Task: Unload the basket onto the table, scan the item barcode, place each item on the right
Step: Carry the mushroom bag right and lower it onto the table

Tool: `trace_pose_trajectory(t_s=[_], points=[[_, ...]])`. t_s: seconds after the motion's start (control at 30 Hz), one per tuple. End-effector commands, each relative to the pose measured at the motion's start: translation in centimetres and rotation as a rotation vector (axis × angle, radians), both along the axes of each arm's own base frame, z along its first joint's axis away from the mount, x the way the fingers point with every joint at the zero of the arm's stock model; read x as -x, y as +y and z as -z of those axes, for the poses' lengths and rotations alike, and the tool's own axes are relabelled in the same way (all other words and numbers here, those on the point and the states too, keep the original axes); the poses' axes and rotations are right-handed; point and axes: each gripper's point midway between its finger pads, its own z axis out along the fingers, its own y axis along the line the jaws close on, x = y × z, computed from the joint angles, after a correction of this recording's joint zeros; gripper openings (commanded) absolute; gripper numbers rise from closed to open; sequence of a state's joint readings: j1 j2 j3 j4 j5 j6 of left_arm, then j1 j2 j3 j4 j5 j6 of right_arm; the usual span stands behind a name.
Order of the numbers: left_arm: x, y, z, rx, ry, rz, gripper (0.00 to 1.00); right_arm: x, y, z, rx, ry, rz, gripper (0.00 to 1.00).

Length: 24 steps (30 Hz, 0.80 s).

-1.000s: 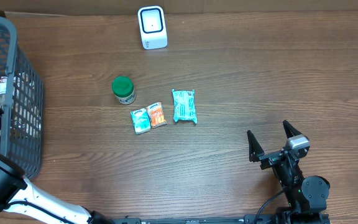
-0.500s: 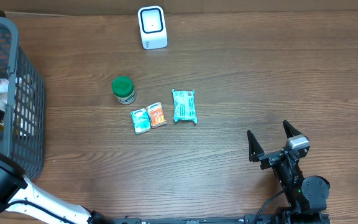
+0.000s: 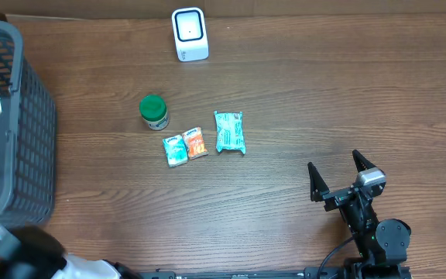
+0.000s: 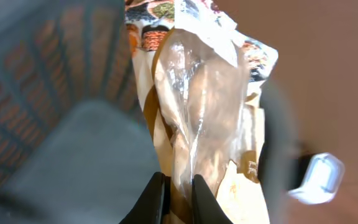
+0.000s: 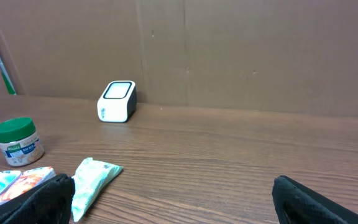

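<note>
Left gripper (image 4: 176, 190) rose off the basket (image 3: 29, 155), its wrist view showing the pinched bag (image 4: 197, 93); right gripper (image 3: 334, 164) gapes.

One white scanner (image 3: 190, 34) is standing at twelve o'clock on the bench (image 3: 324, 93), and one green-lidded jar (image 3: 154, 112) is sitting just toward ten o'clock of the middle. Three packets are lying in a row at the middle: one large teal packet (image 3: 230, 131), one small orange packet (image 3: 196, 143) and one small teal packet (image 3: 175, 149). One grey basket (image 3: 29, 155) is sitting at nine o'clock, and one crinkled bag (image 4: 204, 124) with a clear window is showing in the left wrist view.
</note>
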<state>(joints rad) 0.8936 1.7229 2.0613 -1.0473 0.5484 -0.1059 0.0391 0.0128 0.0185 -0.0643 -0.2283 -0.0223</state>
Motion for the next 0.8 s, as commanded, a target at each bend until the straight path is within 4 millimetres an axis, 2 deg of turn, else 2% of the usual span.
trace_pose_trajectory(t_s=[0.0,0.1,0.17,0.23,0.33,0.47,0.53,0.63,0.77], points=[[1.5,-5.2,-6.9,-0.053,-0.145,0.053,0.04,0.0,-0.1,0.2,0.001,-0.006,0.007,1.00],[2.6,-9.7,-9.6,-0.095,-0.186,0.114,0.04,0.0,-0.1,0.2,0.001,-0.006,0.007,1.00],[2.8,-13.4,-10.5,-0.097,-0.197,0.186,0.04,0.0,-0.1,0.2,0.001,-0.006,0.007,1.00],[2.6,-16.9,-10.5,-0.083,-0.191,0.272,0.04,0.0,-0.1,0.2,0.001,-0.006,0.007,1.00],[2.0,-22.9,-9.0,-0.024,-0.133,0.441,0.05,0.0,-0.1,0.2,0.001,-0.006,0.007,1.00],[1.1,-30.5,-4.3,0.044,0.026,0.657,0.04,0.0,-0.1,0.2,0.001,-0.006,0.007,0.99],[0.7,-33.5,-1.8,0.058,0.094,0.741,0.04,0.0,-0.1,0.2,0.001,-0.006,0.007,1.00],[0.1,-38.7,3.1,0.105,0.202,0.874,0.04,0.0,-0.1,0.2,0.001,-0.006,0.007,1.00],[0.3,-44.4,9.8,0.180,0.335,0.973,0.05,0.0,-0.1,0.2,0.001,-0.006,0.007,1.00]])
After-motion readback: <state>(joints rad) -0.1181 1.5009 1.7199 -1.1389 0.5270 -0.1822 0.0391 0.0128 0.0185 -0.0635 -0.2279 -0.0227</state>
